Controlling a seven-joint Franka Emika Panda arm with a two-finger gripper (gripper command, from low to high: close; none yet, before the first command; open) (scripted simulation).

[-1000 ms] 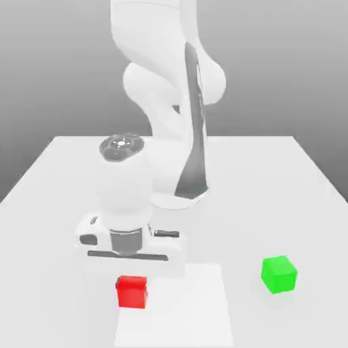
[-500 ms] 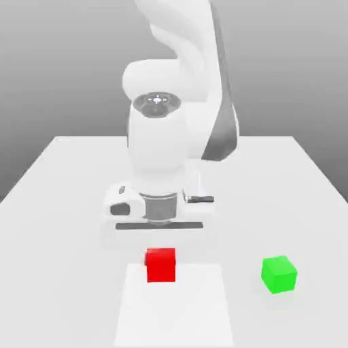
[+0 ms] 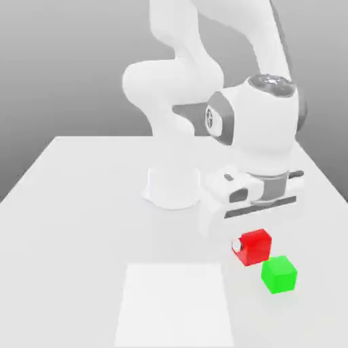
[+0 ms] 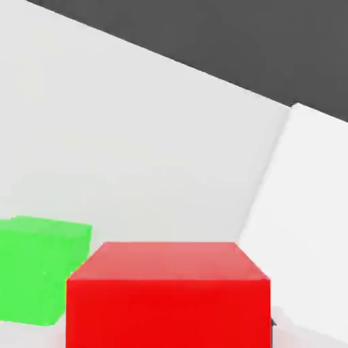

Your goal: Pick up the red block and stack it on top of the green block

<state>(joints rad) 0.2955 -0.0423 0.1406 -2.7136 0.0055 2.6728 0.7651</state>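
Currently you are carrying the red block (image 3: 255,246) in the gripper (image 3: 250,249), jaws drawn in narrow and clamped on the cube's sides, so the block is hanging clear of the bench (image 3: 81,204) rather than resting on it. In the exterior view it is sitting just up and toward that view's left of the green block (image 3: 279,274), the two cubes nearly touching in the picture; whether there is a real gap in height I cannot tell from that angle alone. In the hand view the red block (image 4: 168,296) is looming close under the camera with the green block (image 4: 41,268) off to one side and lower, which suggests you are holding the cube raised so it can pass over the green one's top face. My judgement: the lift is done and the transfer is nearly finished; the red cube is not yet centred above its target, so a small sideways correction is needed before lowering. The lighter square patch (image 3: 175,306) on the bench is lying apart from both cubes.
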